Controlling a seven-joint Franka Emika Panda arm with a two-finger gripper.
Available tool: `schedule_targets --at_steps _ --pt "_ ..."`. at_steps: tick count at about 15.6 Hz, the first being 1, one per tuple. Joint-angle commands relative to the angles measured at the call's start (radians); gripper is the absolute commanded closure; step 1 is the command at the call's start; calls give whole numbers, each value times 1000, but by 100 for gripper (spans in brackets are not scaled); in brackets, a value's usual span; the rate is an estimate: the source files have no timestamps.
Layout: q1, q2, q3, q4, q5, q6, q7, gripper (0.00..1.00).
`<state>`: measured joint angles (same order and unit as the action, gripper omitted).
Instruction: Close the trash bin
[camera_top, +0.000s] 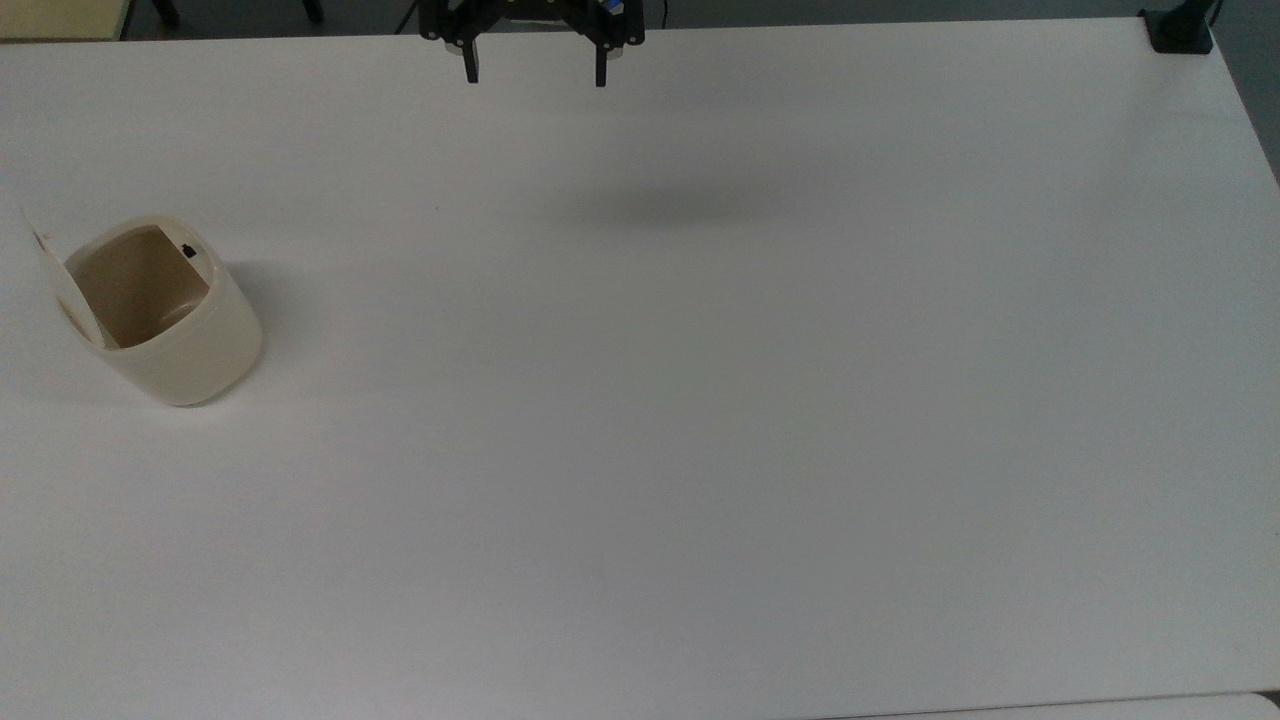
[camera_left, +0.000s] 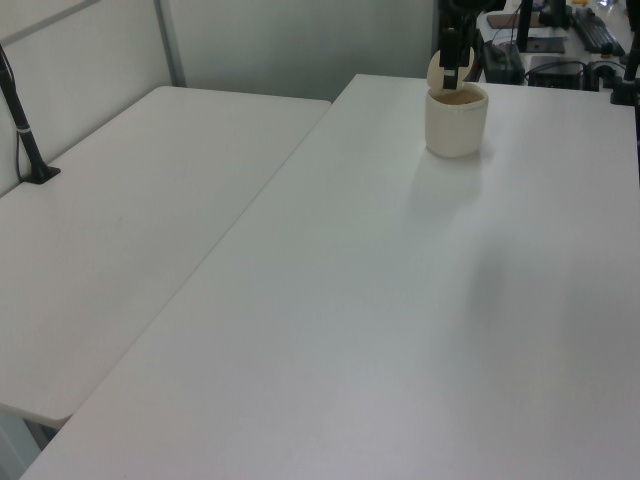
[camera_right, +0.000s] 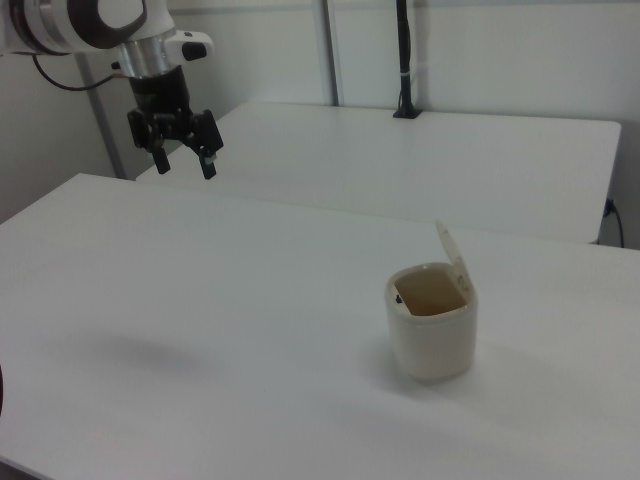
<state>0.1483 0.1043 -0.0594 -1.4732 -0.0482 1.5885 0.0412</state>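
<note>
One lid (camera_right: 449, 252) to flip: my hand (camera_top: 535, 70) hangs released, well apart from the bin (camera_top: 165, 315), so I'd approach behind the lid and push it down gently.

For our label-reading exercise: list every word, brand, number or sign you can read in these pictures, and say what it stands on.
No readable text in any view.
The trash bin: plain cream wall, raised lid and a small black button, all unmarked.
The table: bare white, no print.
The claw and the arm above it: no legible marking.
</note>
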Motion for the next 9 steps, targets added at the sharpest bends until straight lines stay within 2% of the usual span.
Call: schedule_targets --at_steps 1,9 --pt "11 -34 -8 -30 11 -8 23 0" --pt "10 -34 -16 -30 13 -5 23 0"
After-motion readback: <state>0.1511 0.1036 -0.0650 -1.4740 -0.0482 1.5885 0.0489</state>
